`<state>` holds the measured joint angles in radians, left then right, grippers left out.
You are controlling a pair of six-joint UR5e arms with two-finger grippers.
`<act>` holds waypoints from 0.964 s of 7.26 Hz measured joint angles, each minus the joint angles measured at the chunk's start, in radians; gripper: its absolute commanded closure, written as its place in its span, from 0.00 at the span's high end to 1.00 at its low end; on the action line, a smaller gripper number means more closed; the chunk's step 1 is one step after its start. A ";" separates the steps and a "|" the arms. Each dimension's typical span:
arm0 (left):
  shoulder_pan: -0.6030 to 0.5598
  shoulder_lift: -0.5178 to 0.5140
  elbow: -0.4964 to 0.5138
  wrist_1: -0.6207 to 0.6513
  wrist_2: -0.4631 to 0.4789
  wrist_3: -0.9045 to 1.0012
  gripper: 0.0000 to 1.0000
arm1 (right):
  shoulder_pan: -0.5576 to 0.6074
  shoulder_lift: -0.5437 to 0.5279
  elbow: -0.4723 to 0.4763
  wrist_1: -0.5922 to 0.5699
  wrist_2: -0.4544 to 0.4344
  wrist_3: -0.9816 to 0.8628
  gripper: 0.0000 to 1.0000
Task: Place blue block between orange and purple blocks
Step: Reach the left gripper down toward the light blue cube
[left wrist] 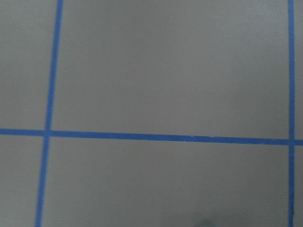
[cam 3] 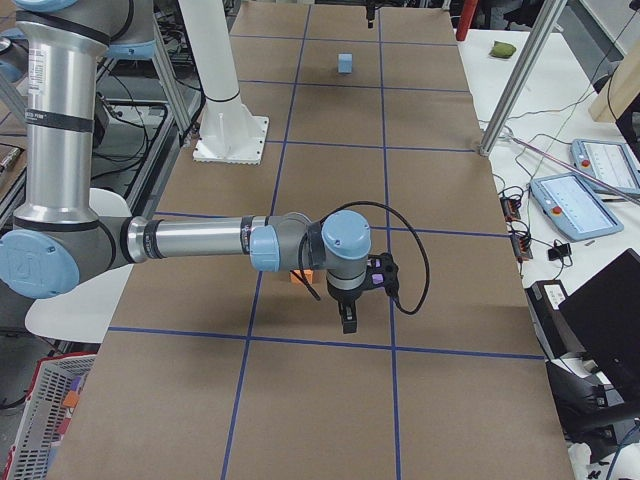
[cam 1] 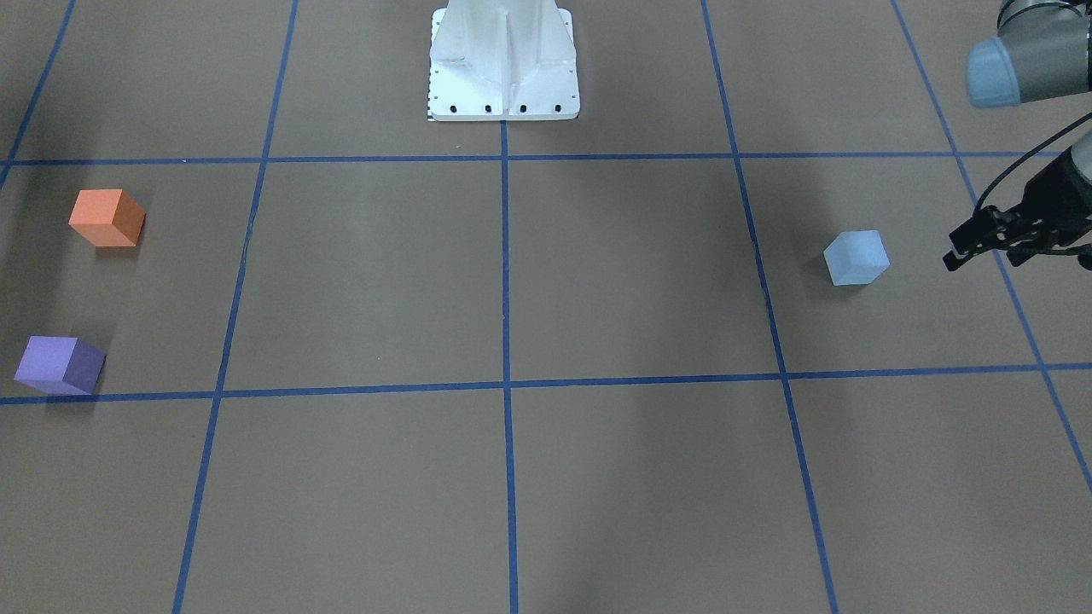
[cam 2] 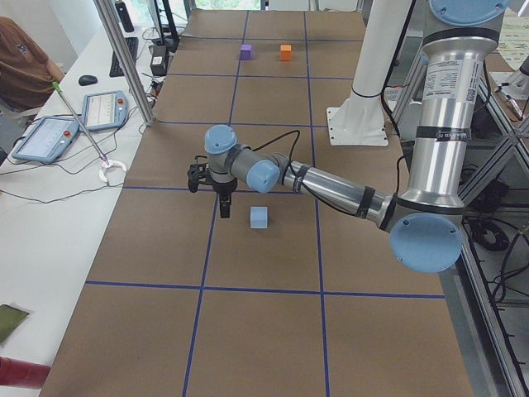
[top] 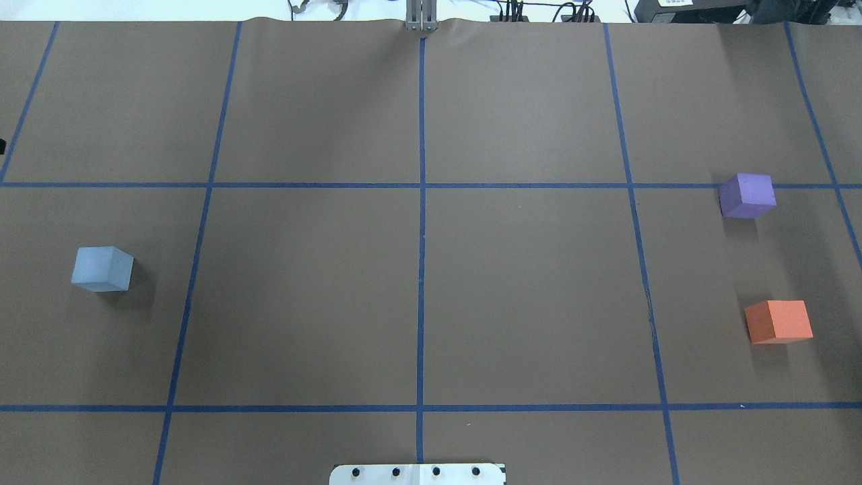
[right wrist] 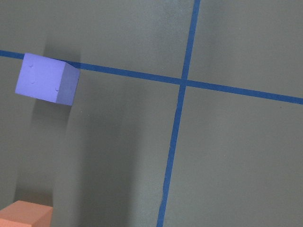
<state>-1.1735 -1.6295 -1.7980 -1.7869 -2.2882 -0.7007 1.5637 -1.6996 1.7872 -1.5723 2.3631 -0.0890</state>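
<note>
The light blue block [cam 1: 856, 257] lies alone on the brown table, on my left side; it also shows in the overhead view [top: 102, 269]. My left gripper [cam 1: 954, 256] hangs just beside it, on its outer side, apart from it, jaws open and empty. The orange block [cam 1: 107, 217] and the purple block [cam 1: 60, 365] lie on my right side with a block-wide gap between them [top: 778, 321] [top: 746, 195]. My right gripper [cam 3: 347, 322] hovers near them, seen only in the exterior right view, so I cannot tell whether it is open. Its wrist view shows the purple block [right wrist: 46, 84] and the orange block's corner [right wrist: 26, 215].
Blue tape lines [top: 421, 202] divide the brown table into squares. The white robot base [cam 1: 503, 64] stands at the table's near middle edge. Tablets and cables [cam 2: 78, 124] lie on a white side bench beyond the table's far edge.
</note>
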 measured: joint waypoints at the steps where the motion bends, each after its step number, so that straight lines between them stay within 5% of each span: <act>1: 0.065 0.022 -0.002 -0.060 0.045 -0.067 1.00 | 0.000 0.000 0.000 -0.001 0.000 0.000 1.00; 7: 0.276 0.063 0.009 -0.127 0.159 -0.134 1.00 | -0.001 0.000 -0.002 -0.003 0.001 -0.001 1.00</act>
<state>-0.8970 -1.5664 -1.7889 -1.9141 -2.1293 -0.8346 1.5631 -1.6996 1.7856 -1.5754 2.3639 -0.0905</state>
